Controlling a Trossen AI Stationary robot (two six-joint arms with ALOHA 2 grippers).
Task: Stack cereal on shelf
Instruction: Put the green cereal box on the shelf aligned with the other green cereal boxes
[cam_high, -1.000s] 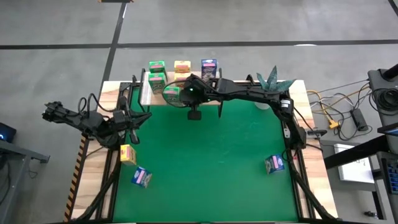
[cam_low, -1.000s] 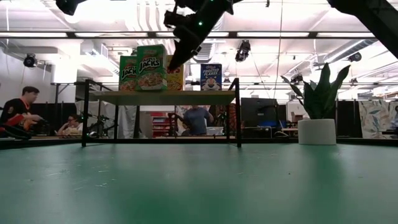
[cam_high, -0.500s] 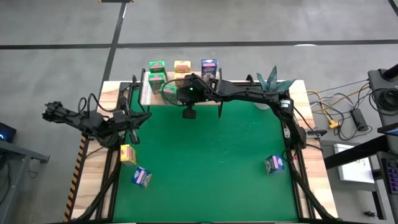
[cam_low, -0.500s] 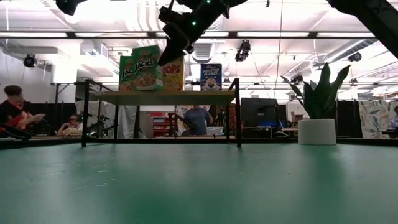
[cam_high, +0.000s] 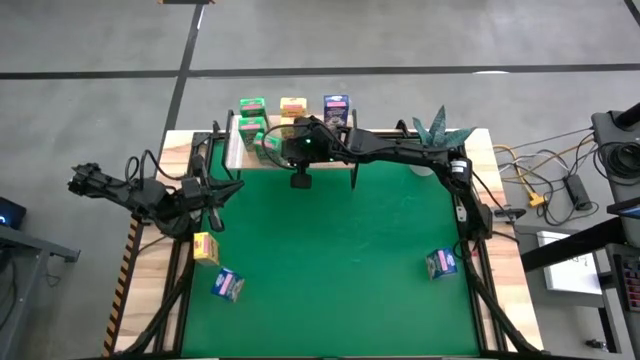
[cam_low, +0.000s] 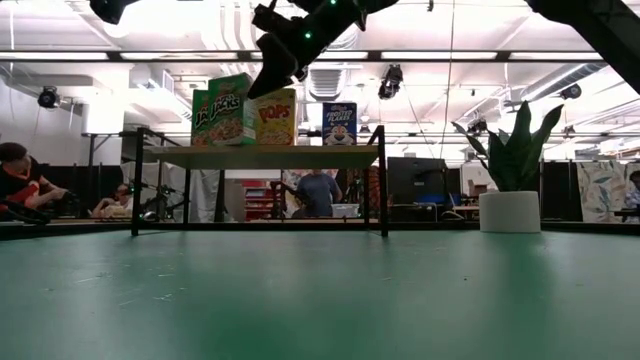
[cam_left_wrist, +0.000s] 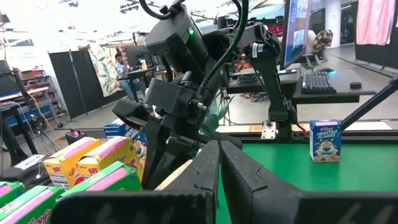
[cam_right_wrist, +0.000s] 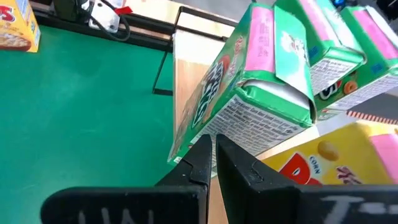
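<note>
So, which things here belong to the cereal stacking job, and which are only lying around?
Job: shelf; green boxes; yellow box; blue box; loose boxes on the mat; right gripper, shut.
Not job: potted plant; cables.

Green cereal box (cam_right_wrist: 249, 106), pink-topped.

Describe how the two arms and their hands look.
Both are dark, jointed arms trailing loose black cables. The right hand has a green light glowing above it on the wrist. The left hand has two flat, matte black fingers with straight edges.
</note>
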